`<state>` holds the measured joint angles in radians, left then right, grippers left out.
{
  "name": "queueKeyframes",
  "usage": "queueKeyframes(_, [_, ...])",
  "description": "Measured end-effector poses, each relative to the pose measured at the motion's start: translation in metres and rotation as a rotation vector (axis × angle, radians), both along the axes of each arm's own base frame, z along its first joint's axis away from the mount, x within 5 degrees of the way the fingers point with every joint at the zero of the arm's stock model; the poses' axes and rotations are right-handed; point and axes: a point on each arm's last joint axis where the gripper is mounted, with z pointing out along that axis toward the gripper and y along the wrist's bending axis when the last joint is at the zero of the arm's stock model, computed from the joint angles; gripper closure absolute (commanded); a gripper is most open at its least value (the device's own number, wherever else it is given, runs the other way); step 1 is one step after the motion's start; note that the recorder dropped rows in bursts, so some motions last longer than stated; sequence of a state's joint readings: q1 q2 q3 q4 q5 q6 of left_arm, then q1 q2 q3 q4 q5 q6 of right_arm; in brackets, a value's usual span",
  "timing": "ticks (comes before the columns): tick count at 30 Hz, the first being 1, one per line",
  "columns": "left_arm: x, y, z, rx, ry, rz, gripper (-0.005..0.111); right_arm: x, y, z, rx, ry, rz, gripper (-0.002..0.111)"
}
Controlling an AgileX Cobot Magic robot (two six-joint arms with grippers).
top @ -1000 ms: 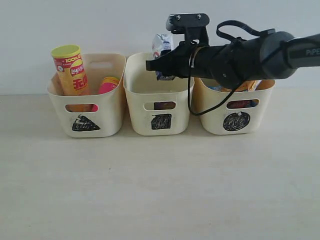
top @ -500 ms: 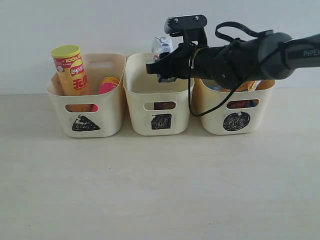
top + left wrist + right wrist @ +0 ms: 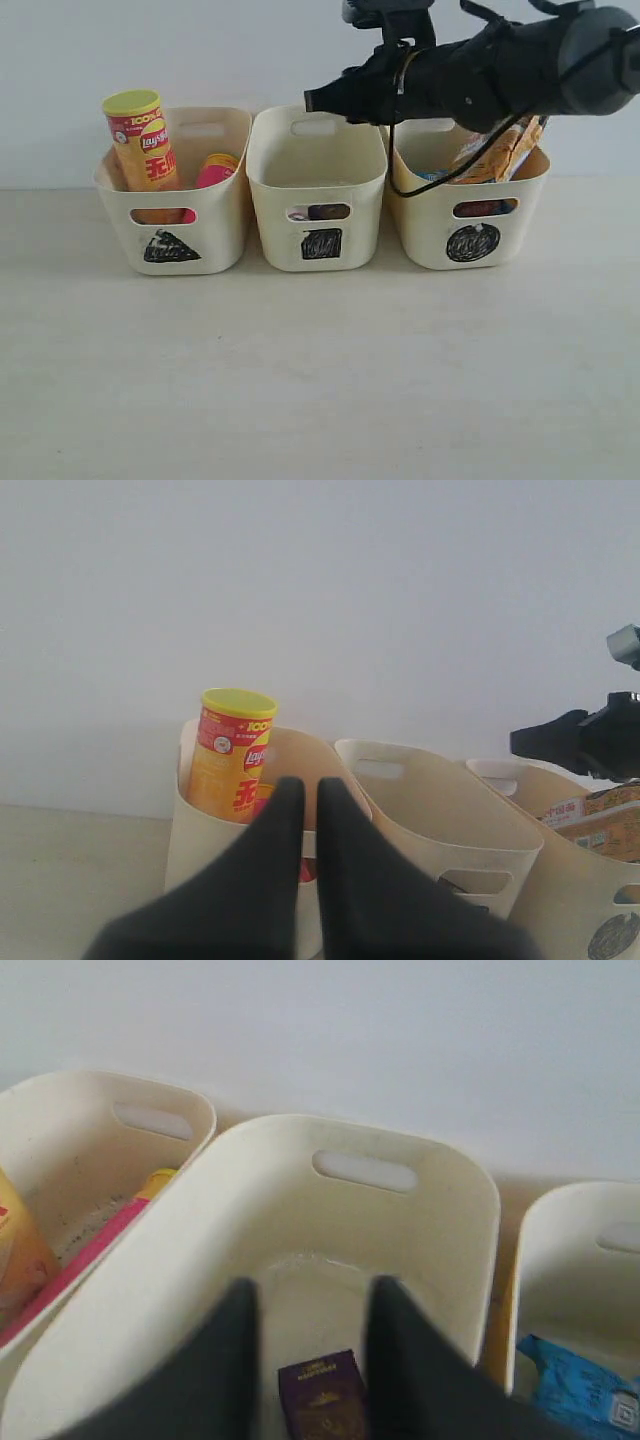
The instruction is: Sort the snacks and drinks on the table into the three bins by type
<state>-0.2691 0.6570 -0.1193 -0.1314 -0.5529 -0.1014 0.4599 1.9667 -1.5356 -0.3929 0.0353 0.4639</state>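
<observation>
My right gripper hovers open and empty over the square-marked middle bin. In the right wrist view the dark purple carton lies on that bin's floor between the fingers; it also shows through the handle cutout. The blue and white carton is hidden inside this bin. The yellow Lay's tube and pink tube stand in the triangle bin. The orange packet and blue packet sit in the circle bin. My left gripper is shut and empty, well back from the bins.
The three bins stand side by side against a white wall at the back of the beige table. The right arm's dark body spans above the circle bin.
The blue and white carton, held over the middle bin earlier, has gone from the right gripper, down into that bin. The right gripper is closing and has risen up and to the right.
</observation>
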Motion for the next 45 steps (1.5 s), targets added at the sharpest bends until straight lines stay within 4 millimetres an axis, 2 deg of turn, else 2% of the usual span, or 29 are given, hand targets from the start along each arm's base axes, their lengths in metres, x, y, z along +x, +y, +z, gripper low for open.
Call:
queueKeyframes(4, [0.0,0.0,0.0,0.0,0.0,0.0,0.102,-0.002,-0.016,0.0,-0.055,0.088,-0.07,0.108])
queueKeyframes(8, [0.0,0.0,0.0,0.0,0.0,0.0,0.102,-0.005,-0.042,-0.004,-0.111,0.175,-0.148,0.108])
queueKeyframes(11, [0.0,0.0,0.0,0.0,0.0,0.0,0.102,-0.013,-0.069,-0.006,-0.125,0.209,-0.2,0.108])
queueKeyframes(15, [0.0,0.0,0.0,0.0,0.0,0.0,0.102,-0.03,-0.114,-0.004,-0.125,0.233,-0.285,0.108])
queueKeyframes(16, [0.0,0.0,0.0,0.0,0.0,0.0,0.102,-0.035,-0.13,-0.003,-0.119,0.235,-0.318,0.108])
queueKeyframes(21, [0.0,0.0,0.0,0.0,0.0,0.0,0.102,-0.071,-0.191,0.002,-0.077,0.209,-0.445,0.108])
queueKeyframes(25, [0.0,0.0,0.0,0.0,0.0,0.0,0.102,-0.107,-0.219,0.005,-0.032,0.155,-0.51,0.108])
queueKeyframes(28, [0.0,0.0,0.0,0.0,0.0,0.0,0.102,-0.132,-0.226,0.009,0.045,0.078,-0.531,0.108])
queueKeyframes(32, [0.0,0.0,0.0,0.0,0.002,0.0,0.102,-0.164,-0.221,0.012,0.103,-0.035,-0.493,0.108])
queueKeyframes(35, [0.0,0.0,0.0,0.0,0.002,0.0,0.102,-0.19,-0.217,0.008,0.129,-0.087,-0.47,0.108])
queueKeyframes(45, [0.0,0.0,0.0,0.0,0.002,0.0,0.102,-0.276,-0.204,-0.035,0.204,-0.241,-0.386,0.108])
